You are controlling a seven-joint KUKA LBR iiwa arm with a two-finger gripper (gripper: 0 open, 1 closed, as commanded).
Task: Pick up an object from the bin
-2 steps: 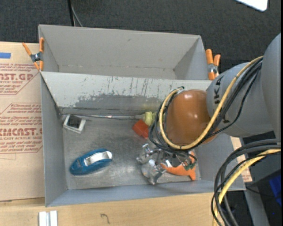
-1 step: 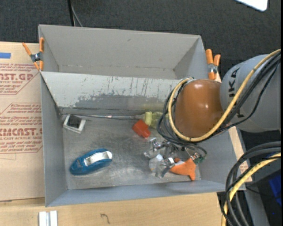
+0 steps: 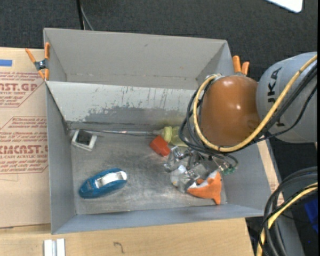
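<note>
My gripper [image 3: 182, 170] reaches down into the right half of the bin, its metal body low over the floor. Right beside it on the near right lies an orange triangular piece [image 3: 209, 188], touching or partly under the gripper. Just up and left of the gripper sits a small red-orange block [image 3: 160, 145], with a pale yellow thing [image 3: 167, 134] behind it against the back wall. Nothing shows plainly between the fingers.
A blue and white tape dispenser [image 3: 102, 183] lies at the near left of the bin. A small grey and white square item [image 3: 84, 139] rests at the far left by the back wall. The arm with its orange dome and cables hangs over the bin's right side.
</note>
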